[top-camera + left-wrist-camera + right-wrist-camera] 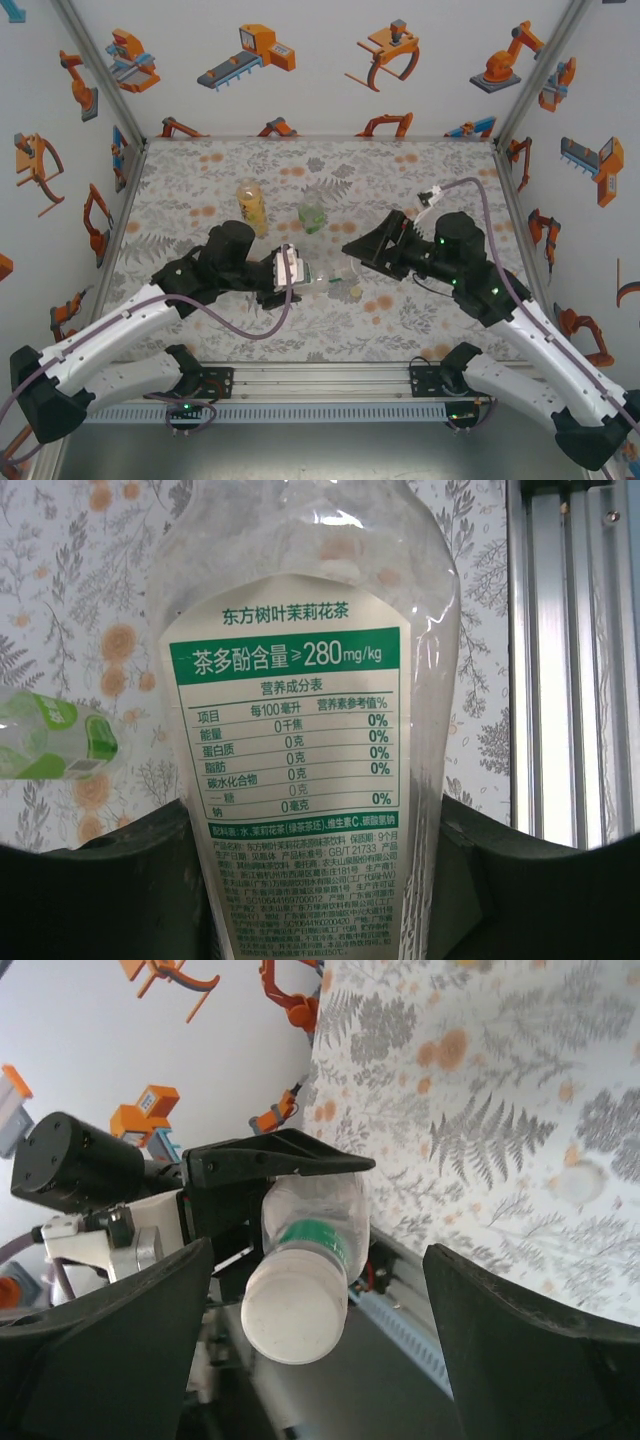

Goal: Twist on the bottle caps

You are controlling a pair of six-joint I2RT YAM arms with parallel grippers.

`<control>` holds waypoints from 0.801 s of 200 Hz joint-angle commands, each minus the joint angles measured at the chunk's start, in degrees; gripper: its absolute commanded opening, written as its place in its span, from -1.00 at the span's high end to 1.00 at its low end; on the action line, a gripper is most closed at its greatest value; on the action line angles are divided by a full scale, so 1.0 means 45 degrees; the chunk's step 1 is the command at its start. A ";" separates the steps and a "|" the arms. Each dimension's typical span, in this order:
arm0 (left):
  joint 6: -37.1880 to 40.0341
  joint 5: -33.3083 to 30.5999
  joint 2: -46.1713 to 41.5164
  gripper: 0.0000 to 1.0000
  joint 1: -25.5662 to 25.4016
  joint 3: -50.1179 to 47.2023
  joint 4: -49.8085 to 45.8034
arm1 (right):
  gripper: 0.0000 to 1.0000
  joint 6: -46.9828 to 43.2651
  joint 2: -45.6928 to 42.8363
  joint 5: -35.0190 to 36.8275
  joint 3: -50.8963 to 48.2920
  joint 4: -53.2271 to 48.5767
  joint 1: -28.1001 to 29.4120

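Left pincer (290,268) grips slim bottle (300,730) level; right pincer (318,1260) gapes opposite.

Bright, even light; soft shadows; label on the bottle (300,740) sharp.

Glossy clear plastic bottle (300,730), matt cap (295,1315)

This is looking like a robotics lab test cell: white walls (320,100) are carrying orange robot-arm stickers (250,55), aluminium posts (95,70) are framing the corners, a fern-printed sheet is covering the table (190,180), and two white arms (110,345) are standing bolted to a rail (320,382) along its near edge.
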 commanded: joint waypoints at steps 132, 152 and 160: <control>0.0671 0.1114 -0.0465 0.94 -0.0086 0.0102 -0.0259 | -0.26 -2.0945 0.0876 -0.8110 0.3621 -0.4303 0.0058; 0.0691 0.1134 -0.0463 0.94 -0.0087 0.0127 -0.0277 | -0.26 -2.1098 0.1087 -0.8157 0.3600 -0.4338 0.0062; 0.0693 0.1161 -0.0453 0.94 -0.0091 0.0128 -0.0287 | -0.26 -2.1089 0.1087 -0.8201 0.3475 -0.4176 0.0063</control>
